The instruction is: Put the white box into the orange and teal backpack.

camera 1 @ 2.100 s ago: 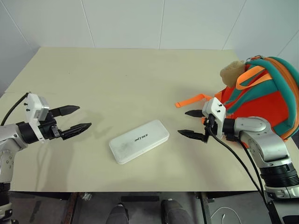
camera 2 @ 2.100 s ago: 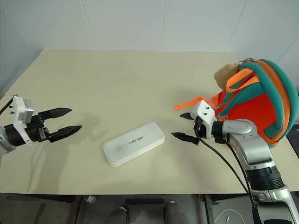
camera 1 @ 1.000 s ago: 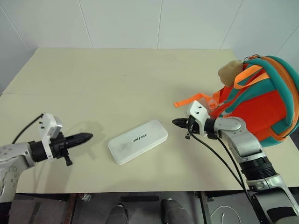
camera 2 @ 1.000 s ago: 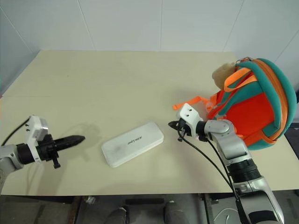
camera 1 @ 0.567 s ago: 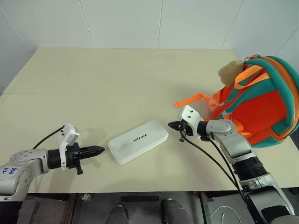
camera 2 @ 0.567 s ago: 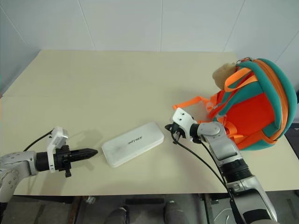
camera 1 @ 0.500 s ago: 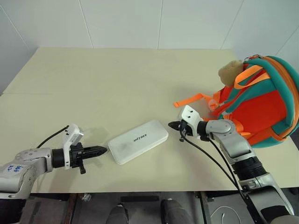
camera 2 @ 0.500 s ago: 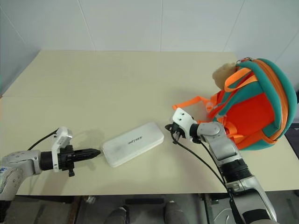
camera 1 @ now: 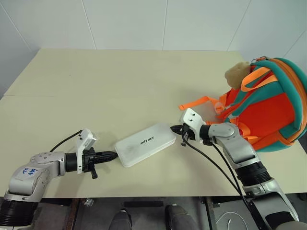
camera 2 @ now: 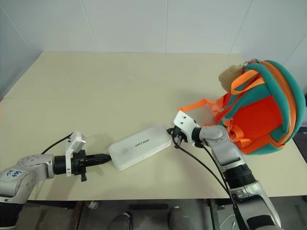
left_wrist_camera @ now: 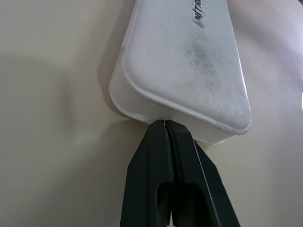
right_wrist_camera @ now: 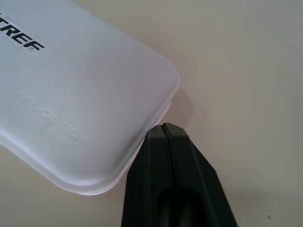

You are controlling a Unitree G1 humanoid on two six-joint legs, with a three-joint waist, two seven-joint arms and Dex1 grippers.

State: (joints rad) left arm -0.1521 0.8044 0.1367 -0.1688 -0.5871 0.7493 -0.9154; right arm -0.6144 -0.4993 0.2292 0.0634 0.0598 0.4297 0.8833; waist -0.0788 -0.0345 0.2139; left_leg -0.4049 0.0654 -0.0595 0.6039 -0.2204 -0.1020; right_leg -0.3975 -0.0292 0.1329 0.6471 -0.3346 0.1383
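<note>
Both closed tools, left [camera 1: 111, 155] and right [camera 1: 173, 128], have moved in against the white box's [camera 1: 146, 144] ends.

Both arms reach inward, low over the desk, pointing toward each other. The left gripper [camera 1: 109, 155] has its two black fingers pressed flat together into a single point, its forearm lying nearly level with a cable looping off the wrist. The right gripper [camera 1: 174, 129] is likewise closed tight, fingers [right_wrist_camera: 166, 142] meeting along one seam, with the elbow bent and black cables trailing back along the arm.
</note>
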